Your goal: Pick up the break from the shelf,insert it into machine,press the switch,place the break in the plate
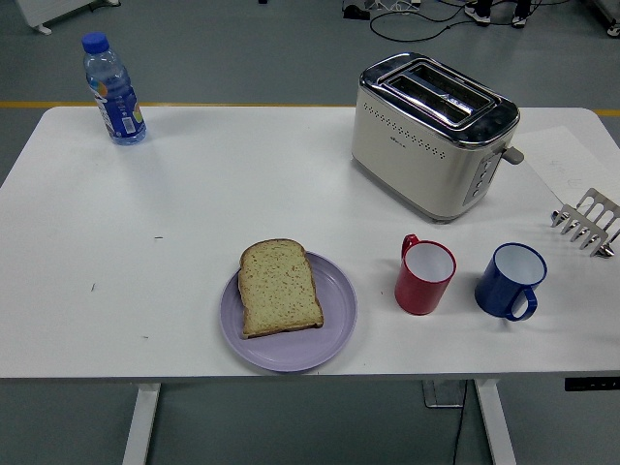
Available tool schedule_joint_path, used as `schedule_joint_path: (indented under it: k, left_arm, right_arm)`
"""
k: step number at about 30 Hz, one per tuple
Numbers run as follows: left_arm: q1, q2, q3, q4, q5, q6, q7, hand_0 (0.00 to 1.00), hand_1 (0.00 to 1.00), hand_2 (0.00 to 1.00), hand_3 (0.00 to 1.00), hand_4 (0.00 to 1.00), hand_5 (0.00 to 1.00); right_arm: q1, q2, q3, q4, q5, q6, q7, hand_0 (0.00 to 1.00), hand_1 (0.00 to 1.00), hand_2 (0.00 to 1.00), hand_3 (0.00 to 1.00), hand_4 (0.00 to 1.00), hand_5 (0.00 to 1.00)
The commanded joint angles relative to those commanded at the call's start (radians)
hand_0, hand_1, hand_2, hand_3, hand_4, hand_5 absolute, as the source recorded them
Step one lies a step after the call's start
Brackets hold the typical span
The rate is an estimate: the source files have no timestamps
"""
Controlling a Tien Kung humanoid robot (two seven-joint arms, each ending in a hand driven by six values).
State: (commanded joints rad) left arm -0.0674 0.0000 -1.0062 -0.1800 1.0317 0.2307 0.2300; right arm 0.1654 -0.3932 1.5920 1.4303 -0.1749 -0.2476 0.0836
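A: Where is the bread point(279, 288)?
B: It lies flat on the plate point(332, 334), in front of the toaster point(426, 136) and to its left, on the counter point(242, 194).
A: And the fingers?
B: No hand shows, so one cannot tell.
A: The rack point(589, 220)?
B: Right of the toaster, empty; a red mug point(424, 276) and a blue mug point(510, 281) stand in front of the toaster.

I read this as lab or workshop test bay, not home kitchen: bare grey floor point(252, 58) with yellow line point(174, 104), loose cables point(407, 12) at 12 o'clock, white height-adjustable table point(194, 194), staged toaster point(433, 131) at 1 o'clock.
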Motion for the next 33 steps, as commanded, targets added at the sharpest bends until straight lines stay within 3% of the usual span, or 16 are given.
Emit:
schedule_joint_path:
  k: [33]
  left_arm:
    - [-0.013,0.000,0.008,0.000,-0.038,0.003,-0.012,0.625,0.457,0.469,0.511,0.258,0.812]
  right_arm:
    - [0.019,0.008,-0.004,-0.002,0.007,0.003,-0.003,0.647,0.611,0.635,0.579,0.413,0.329]
